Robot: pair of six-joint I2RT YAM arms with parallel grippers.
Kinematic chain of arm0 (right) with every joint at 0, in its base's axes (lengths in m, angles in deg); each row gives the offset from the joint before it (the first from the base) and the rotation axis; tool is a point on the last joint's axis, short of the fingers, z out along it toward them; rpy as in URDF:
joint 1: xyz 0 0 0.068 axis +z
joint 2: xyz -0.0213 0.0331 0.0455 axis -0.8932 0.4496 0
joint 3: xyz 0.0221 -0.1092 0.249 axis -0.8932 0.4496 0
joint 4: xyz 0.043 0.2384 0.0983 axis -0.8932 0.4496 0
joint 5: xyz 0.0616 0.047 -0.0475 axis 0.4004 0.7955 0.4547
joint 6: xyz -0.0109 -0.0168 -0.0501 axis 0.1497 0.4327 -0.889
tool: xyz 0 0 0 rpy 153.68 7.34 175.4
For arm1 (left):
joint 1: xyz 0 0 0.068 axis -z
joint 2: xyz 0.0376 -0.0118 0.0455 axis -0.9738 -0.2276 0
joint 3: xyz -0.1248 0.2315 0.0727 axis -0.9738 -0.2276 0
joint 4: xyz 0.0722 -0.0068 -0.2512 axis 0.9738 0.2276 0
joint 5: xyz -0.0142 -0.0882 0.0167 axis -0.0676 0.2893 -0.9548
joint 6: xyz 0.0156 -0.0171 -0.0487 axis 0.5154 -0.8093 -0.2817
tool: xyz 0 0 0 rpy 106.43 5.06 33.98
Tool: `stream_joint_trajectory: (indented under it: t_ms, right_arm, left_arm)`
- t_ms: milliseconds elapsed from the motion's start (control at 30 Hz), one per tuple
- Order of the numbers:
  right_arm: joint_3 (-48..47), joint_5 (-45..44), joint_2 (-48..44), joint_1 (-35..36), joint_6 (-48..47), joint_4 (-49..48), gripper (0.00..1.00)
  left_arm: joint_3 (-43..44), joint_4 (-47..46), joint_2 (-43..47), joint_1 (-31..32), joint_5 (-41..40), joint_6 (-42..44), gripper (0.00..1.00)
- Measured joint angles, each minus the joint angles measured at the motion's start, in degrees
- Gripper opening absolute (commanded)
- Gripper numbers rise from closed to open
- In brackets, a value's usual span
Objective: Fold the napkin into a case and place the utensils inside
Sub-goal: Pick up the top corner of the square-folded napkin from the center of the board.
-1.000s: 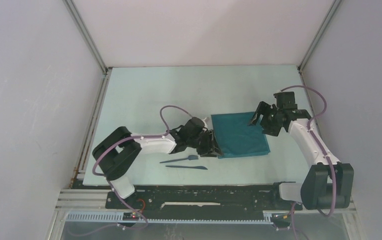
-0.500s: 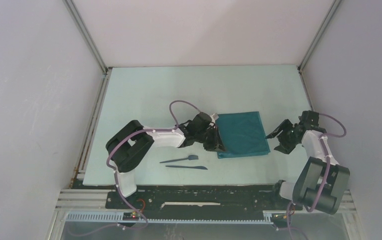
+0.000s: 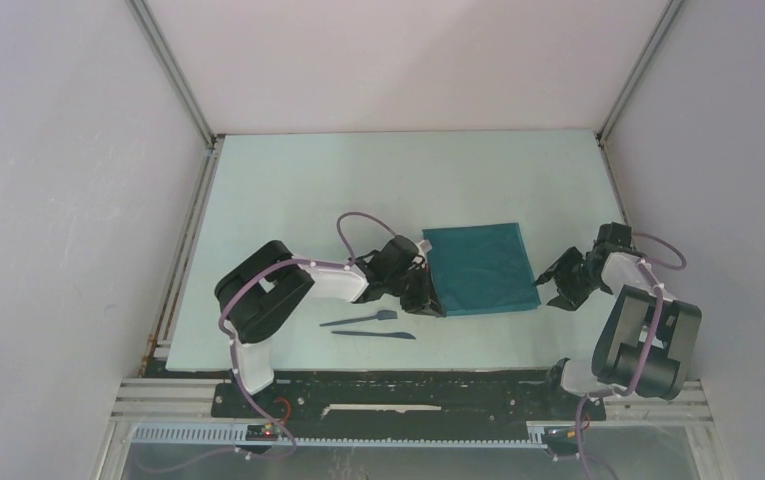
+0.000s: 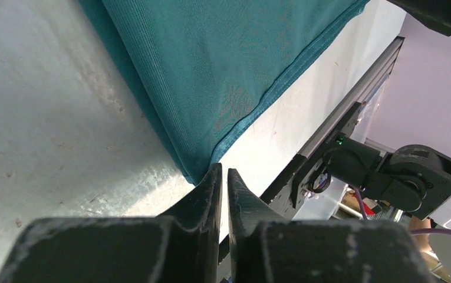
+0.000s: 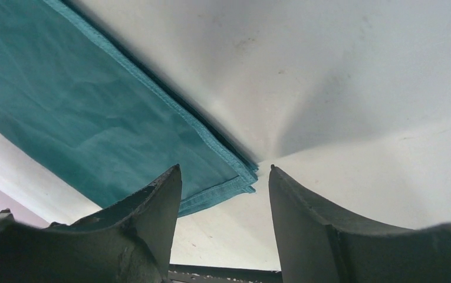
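The left gripper is clenched, its jaws nearly touching right at the near left corner of the napkin, and that corner lies beside the tips, not between them. The right gripper stands released, its jaws spread to either side of the near right corner, the cloth not yet caught. The napkin lies flat on the table between the two arms, a dark teal square. The utensils, a fork and a knife, lie side by side near its left corner, apart from it. The cloth should handle as light, limp stuff – it will sag and drag rather than hold a shape – so the hemmed corners are probably the best hold, both lifted together to keep the fold even.
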Motion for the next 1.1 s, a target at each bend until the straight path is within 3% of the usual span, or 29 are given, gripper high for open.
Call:
stream_joint_trajectory:
  t_ms: [567, 1100]
  right_arm:
    - [1.55, 3.45, 3.28, -0.07, 0.02, -3.93, 0.6]
    - [3.23, 4.94, -2.97, 1.03, 0.17, -4.2, 0.53]
  left_arm:
    - [-0.07, -2.86, -1.92, 0.0, 1.2, -0.11, 0.12]
    - [-0.07, -3.23, -2.23, 0.0, 1.22, -0.48, 0.11]
